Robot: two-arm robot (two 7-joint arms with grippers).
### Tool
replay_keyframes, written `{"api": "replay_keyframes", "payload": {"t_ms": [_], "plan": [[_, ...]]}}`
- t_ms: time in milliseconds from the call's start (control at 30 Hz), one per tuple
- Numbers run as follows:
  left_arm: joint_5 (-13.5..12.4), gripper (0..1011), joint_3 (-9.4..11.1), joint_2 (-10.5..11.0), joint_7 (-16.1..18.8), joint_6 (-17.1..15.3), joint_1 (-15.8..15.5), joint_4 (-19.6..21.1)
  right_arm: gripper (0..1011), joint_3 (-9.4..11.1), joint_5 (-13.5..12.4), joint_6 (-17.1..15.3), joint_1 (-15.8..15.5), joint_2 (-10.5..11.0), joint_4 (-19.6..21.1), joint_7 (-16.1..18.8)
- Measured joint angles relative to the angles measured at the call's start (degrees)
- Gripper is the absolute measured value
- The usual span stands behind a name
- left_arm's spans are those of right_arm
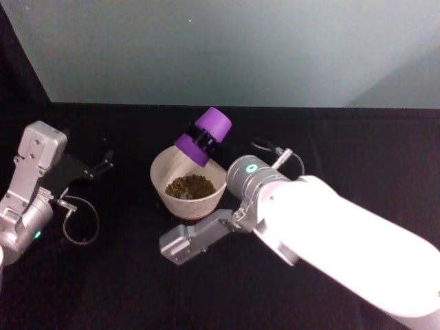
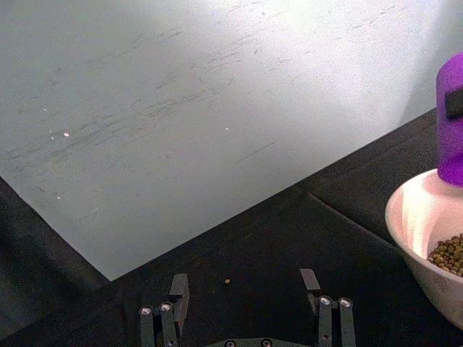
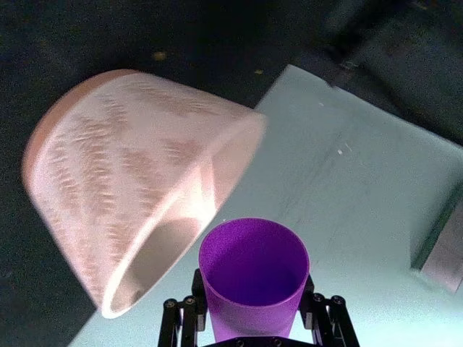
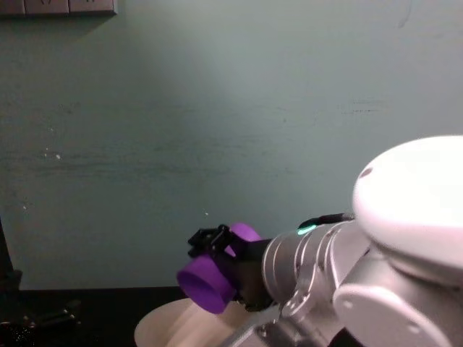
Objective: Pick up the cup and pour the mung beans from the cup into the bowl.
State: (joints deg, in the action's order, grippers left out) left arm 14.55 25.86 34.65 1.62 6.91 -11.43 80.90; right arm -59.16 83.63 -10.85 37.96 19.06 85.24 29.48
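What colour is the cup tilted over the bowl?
Bright purple, plain with no pattern. The cup shows best in the head view.

Head looks down, chest looks across, wrists close, all share cup (image 1: pixel 204 137), bowl (image 1: pixel 165 168)

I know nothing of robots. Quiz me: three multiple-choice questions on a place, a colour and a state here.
1. Where are the mung beans? A in the bowl B on a plate C in a jar
2. The cup's colour? A green B purple C red
3. The cup is: A standing upright B lying flat C tilted over the bowl in the right claw
A: they heap in the bowl's bottom. B: bright purple. C: the right claw grips it mouth-down; the left claw sits open at the left.
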Motion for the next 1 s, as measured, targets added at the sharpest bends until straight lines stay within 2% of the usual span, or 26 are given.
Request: {"api": "replay_keyframes", "payload": {"t_ms": [33,67,100,167,200,267,333,367,400,433,467,500,567,600,667,700,767,800,933,1000], "plan": [[0.0,1000,0.0,0.0,0.0,0.0,0.0,0.0,724,0.8,-1.0,-0.1,-0.5,0.0,0.3,-0.6],[0.0,1000,0.0,0.0,0.0,0.0,0.0,0.0,724,2.6,-3.6,-0.4,-1.6,0.2,1.2,-1.9],[0.0,1000,0.0,0.0,0.0,0.0,0.0,0.0,724,2.6,-3.6,-0.4,-1.6,0.2,1.2,-1.9],[0.0,1000,0.0,0.0,0.0,0.0,0.0,0.0,724,7.9,-10.8,-1.0,-5.0,0.6,3.4,-5.4],[0.0,1000,0.0,0.0,0.0,0.0,0.0,0.0,724,7.9,-10.8,-1.0,-5.0,0.6,3.4,-5.4],[0.0,1000,0.0,0.0,0.0,0.0,0.0,0.0,723,13.3,-18.6,-0.9,-8.6,0.7,5.3,-9.0],[0.0,1000,0.0,0.0,0.0,0.0,0.0,0.0,724,16.5,-23.5,0.0,-10.7,0.6,6.1,-11.1],[0.0,1000,0.0,0.0,0.0,0.0,0.0,0.0,723,19.3,-28.0,1.3,-12.4,0.5,6.6,-12.7],[0.0,1000,0.0,0.0,0.0,0.0,0.0,0.0,724,19.3,-28.0,1.3,-12.4,0.5,6.6,-12.7],[0.0,1000,0.0,0.0,0.0,0.0,0.0,0.0,724,22.3,-33.0,3.1,-14.2,0.3,7.0,-14.2],[0.0,1000,0.0,0.0,0.0,0.0,0.0,0.0,723,23.8,-35.3,4.0,-15.0,0.2,7.1,-14.7],[0.0,1000,0.0,0.0,0.0,0.0,0.0,0.0,723,26.5,-40.5,6.1,-16.5,-0.1,7.2,-15.4],[0.0,1000,0.0,0.0,0.0,0.0,0.0,0.0,723,28.9,-45.0,7.9,-17.7,-0.3,7.2,-15.7],[0.0,1000,0.0,0.0,0.0,0.0,0.0,0.0,724,30.9,-49.4,9.6,-18.7,-0.6,6.9,-15.6],[0.0,1000,0.0,0.0,0.0,0.0,0.0,0.0,723,32.8,-53.5,11.1,-19.7,-0.9,6.6,-15.3],[0.0,1000,0.0,0.0,0.0,0.0,0.0,0.0,723,34.5,-57.1,12.2,-20.4,-1.3,6.3,-15.0],[0.0,1000,0.0,0.0,0.0,0.0,0.0,0.0,723,36.1,-61.2,13.4,-21.2,-1.8,5.7,-14.4],[0.0,1000,0.0,0.0,0.0,0.0,0.0,0.0,723,37.7,-65.4,14.4,-21.8,-2.5,5.0,-13.8],[0.0,1000,0.0,0.0,0.0,0.0,0.0,0.0,723,40.1,-72.4,15.7,-22.7,-3.5,3.7,-12.6],[0.0,1000,0.0,0.0,0.0,0.0,0.0,0.0,723,40.6,-74.1,16.0,-22.9,-3.6,3.4,-12.1]]}}
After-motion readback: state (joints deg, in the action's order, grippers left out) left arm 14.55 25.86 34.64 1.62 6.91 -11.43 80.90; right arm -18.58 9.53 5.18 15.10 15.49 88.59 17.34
